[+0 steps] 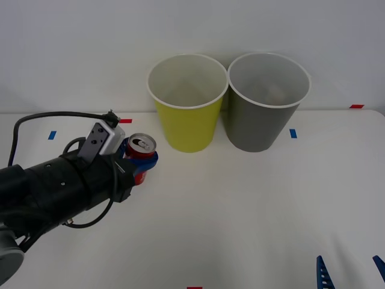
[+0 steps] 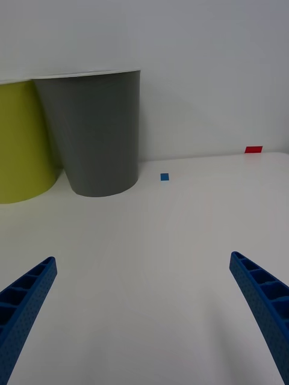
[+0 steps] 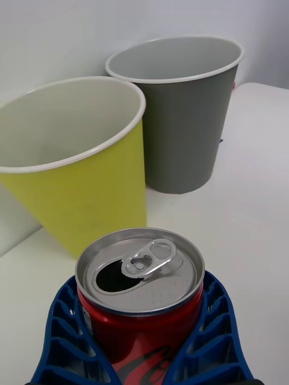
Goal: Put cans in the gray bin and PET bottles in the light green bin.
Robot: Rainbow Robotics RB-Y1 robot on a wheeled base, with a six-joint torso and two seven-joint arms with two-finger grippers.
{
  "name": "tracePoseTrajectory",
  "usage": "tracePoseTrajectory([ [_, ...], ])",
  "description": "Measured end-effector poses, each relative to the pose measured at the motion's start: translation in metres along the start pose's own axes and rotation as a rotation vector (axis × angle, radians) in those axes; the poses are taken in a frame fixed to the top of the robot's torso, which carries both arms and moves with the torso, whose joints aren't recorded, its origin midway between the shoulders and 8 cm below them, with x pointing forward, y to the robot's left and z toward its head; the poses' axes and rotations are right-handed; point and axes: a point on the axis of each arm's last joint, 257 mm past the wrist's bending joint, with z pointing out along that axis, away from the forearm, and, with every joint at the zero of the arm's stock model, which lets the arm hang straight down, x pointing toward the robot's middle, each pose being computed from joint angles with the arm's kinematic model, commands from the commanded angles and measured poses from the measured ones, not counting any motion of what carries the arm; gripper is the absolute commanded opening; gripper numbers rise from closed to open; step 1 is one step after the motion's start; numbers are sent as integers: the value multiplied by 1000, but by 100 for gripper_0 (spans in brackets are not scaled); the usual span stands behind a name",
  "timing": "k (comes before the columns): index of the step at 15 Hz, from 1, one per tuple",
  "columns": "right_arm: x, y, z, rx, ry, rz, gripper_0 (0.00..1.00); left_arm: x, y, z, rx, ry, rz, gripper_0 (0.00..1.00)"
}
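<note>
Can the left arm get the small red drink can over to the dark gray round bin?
Probably yes: the left gripper holds the can, but the yellow-green bin stands before the gray bin.

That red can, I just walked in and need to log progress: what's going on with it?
The left gripper is shut on the red can, holding it upright just beside the light green bin. The gray bin, where cans belong, stands farther right. The right gripper waits open, low at the table's near edge.

One can (image 1: 141, 155) — two bins (image 1: 187, 120)
</note>
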Motion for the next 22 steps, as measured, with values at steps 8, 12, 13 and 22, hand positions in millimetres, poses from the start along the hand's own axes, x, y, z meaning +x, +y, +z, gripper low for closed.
tracePoseTrajectory([
  [8, 0, 0, 0, 0, 0, 0, 100, -85, 47, -39, -25, -81, 136, 0],
  [12, 0, 0, 0, 0, 0, 0, 100, -130, 51, -44, -27, -168, 140, 0],
  [13, 0, 0, 0, 0, 0, 0, 100, -141, 52, -45, -27, -194, 138, 0],
  [22, 0, 0, 0, 0, 0, 0, 100, -215, 59, -18, 34, -344, -90, 0],
])
